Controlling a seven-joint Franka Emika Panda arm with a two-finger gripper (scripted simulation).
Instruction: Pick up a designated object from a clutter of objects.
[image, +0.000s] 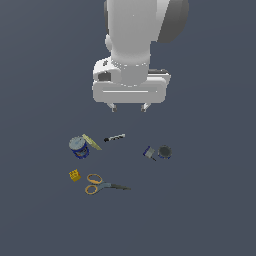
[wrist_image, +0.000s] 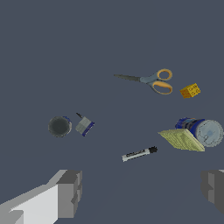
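Below the wide-open grey gripper (image: 129, 107), which holds nothing, the tiny blocky blue piece with a pale grey face (image: 149, 152) is seen lower and toward the exterior view's right, just beside the dark round disc (image: 164, 152).

We see the gripper (image: 129, 107) hanging well above the floor, fingers spread wide, nothing between them. Open floor lies under it and all round the clutter. The blue piece (image: 149, 152) has the dark round disc (image: 164, 152) just beside it on the exterior view's right; we can't tell if they touch, so that side is tight. Its other sides look free. The marker (image: 114, 137) lies near, apart. Blue can (image: 78, 147) and tan flat strip (image: 91, 142) sit together well off to the exterior view's left, with yellow cube (image: 75, 175) and scissors (image: 102, 184) nearer the camera.
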